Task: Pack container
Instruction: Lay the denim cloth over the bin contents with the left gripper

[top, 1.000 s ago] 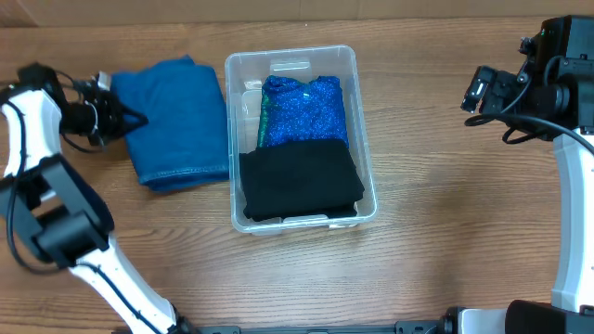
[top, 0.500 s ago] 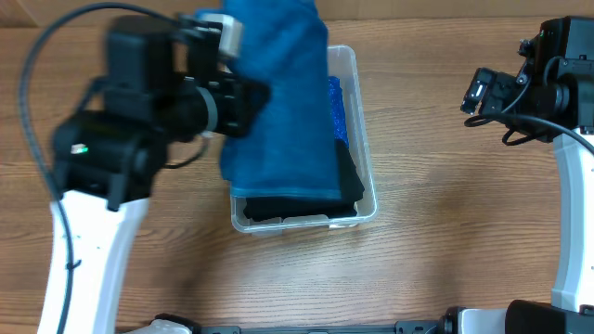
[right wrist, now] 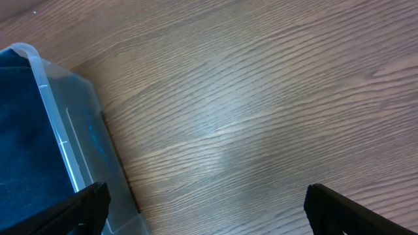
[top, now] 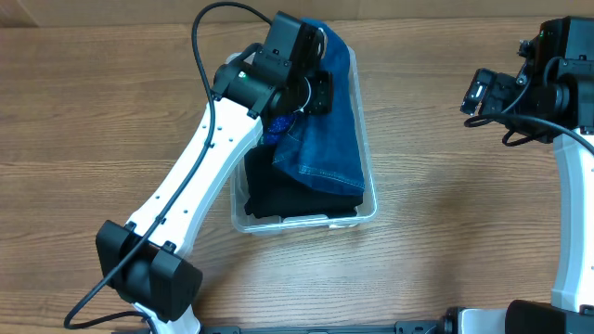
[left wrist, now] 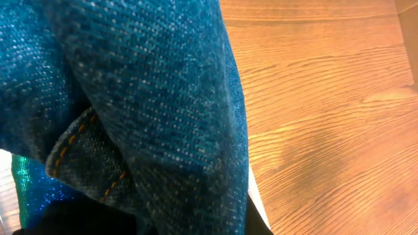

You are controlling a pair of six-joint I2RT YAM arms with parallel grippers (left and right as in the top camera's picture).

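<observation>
The blue denim cloth [top: 327, 139], 1 second ago left of the container [top: 369, 210], now hangs into it; packing seems nearly done. The left gripper [top: 316, 91] is buried in cloth, so I cannot tell its grip; the right gripper [right wrist: 209, 207] is spread open.

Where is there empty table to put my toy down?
The table is bare between the container and the right arm, and on the far left beyond the left arm. It is crowded at the container, piled with blue denim and black cloth.
</observation>
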